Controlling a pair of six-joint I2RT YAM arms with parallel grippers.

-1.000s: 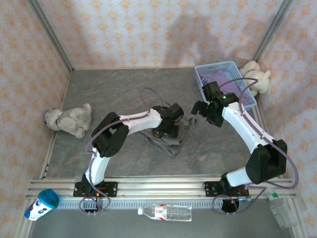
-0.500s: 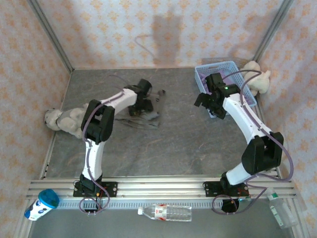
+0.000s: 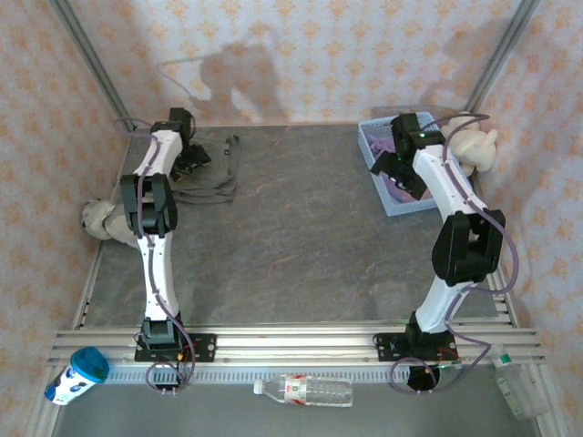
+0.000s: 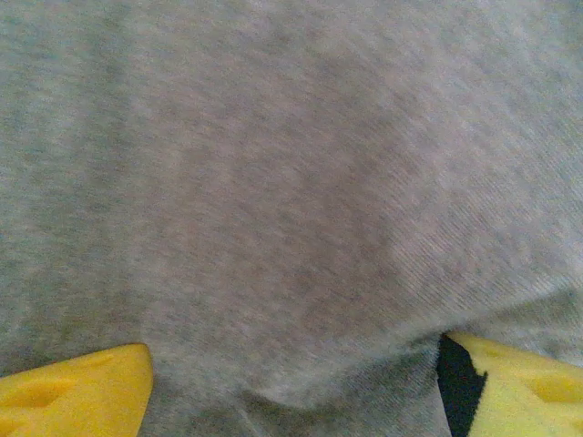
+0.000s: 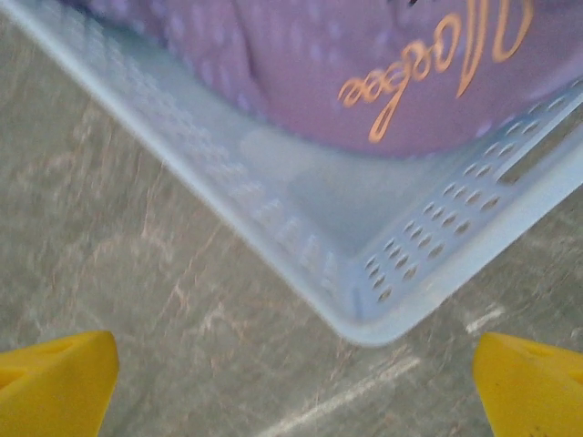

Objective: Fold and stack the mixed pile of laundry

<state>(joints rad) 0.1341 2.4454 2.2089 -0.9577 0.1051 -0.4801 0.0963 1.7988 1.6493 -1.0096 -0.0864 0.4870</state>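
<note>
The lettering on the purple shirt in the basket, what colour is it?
Orange looping lettering; the right wrist view shows it best.

White arm links (image 3: 155,273), black joints (image 3: 466,246), purple cables (image 3: 516,259); yellow pincer fingertips (image 5: 59,382).

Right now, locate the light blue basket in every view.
Top external: basket at the far right corner.
Right wrist: its corner crosses the upper frame, lavender T-shirt inside.
Left wrist: grey garment here instead.
Shared landmark: grey marbled tabletop, in top external and right wrist.
</note>
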